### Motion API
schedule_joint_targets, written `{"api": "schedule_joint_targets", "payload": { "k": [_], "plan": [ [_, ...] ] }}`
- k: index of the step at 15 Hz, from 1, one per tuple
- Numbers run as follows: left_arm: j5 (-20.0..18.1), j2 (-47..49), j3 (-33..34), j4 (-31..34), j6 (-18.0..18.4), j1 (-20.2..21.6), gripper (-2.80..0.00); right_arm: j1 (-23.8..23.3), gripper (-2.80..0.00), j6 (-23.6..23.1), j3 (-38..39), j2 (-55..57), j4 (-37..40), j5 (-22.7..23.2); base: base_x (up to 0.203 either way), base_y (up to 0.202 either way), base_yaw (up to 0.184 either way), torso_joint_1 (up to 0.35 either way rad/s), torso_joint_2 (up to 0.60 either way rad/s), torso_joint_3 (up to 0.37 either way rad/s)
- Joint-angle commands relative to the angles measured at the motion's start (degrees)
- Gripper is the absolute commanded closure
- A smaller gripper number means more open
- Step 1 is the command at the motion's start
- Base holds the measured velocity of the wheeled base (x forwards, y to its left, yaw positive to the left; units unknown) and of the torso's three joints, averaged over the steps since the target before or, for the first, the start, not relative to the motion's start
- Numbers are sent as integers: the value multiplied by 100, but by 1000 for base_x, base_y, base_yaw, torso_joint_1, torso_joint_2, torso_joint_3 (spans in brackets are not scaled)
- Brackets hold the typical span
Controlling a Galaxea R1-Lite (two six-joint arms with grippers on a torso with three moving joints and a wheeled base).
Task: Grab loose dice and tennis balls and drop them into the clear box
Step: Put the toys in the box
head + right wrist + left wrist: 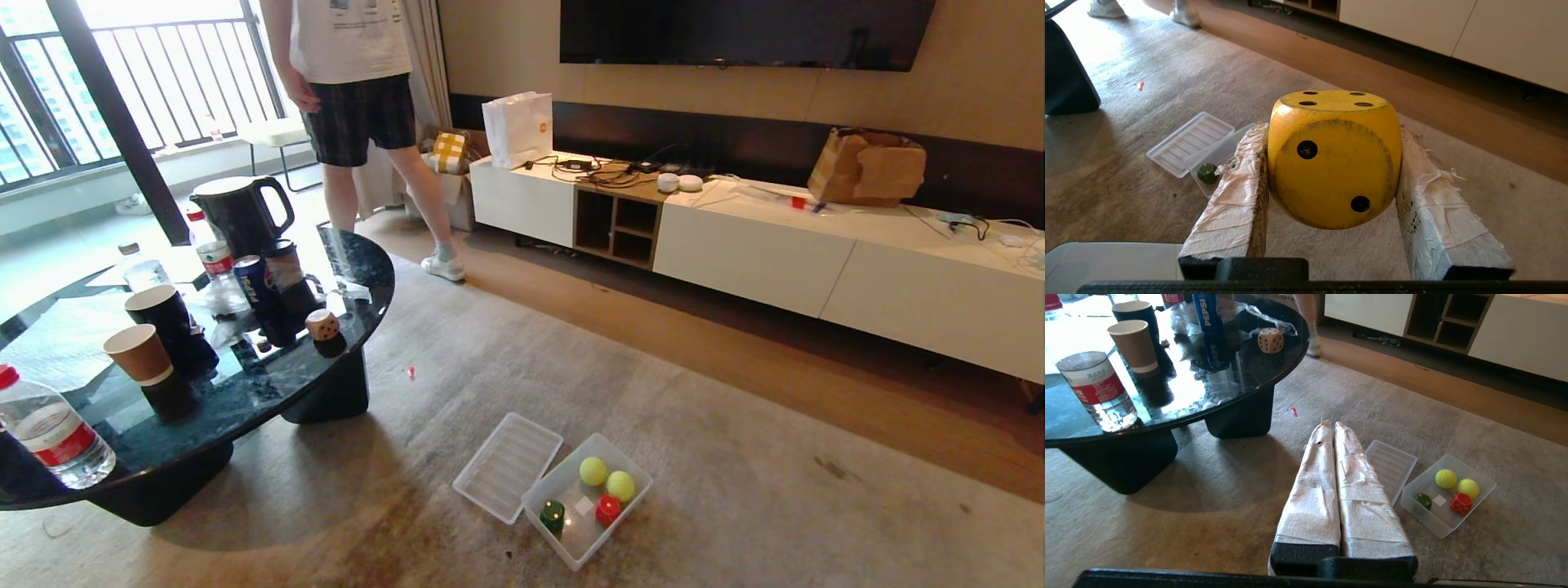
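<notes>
Right gripper (1333,163): we clamp the yellow die (1333,159) by opposite flat faces, short of the clear box (1220,153).
Handling: rigid, smooth; we judge flat faces safest.
Left gripper (1329,425): closed, empty.

A yellow die (1334,157) with dark pips is showing between fingers (1237,196) wrapped in white tape. In the clear box (633,510), two yellow-green balls (593,470) (620,485), a red die (607,509) and a green die (553,515) are lying around a small white sticker (584,505). A translucent ribbed lid (506,465) is lying on the grey-beige rug (735,490). A tan die (322,324) with dark pips is sitting on the dark glossy table (245,392), by a blue can (260,286), brown cups (139,353) and a red-labelled bottle (53,433).
</notes>
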Motion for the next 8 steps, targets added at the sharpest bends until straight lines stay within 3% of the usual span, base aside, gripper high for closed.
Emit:
{"api": "schedule_joint_targets", "payload": {
  "k": [1,8],
  "plan": [
    [4,0,0,-4,-4,0,0,5,0,-3,1,-1,5,2,0,0,0,0,0,0],
    [4,9,0,-4,-4,0,0,-2,0,-3,1,-1,5,2,0,0,0,3,3,-168]
  ]
}}
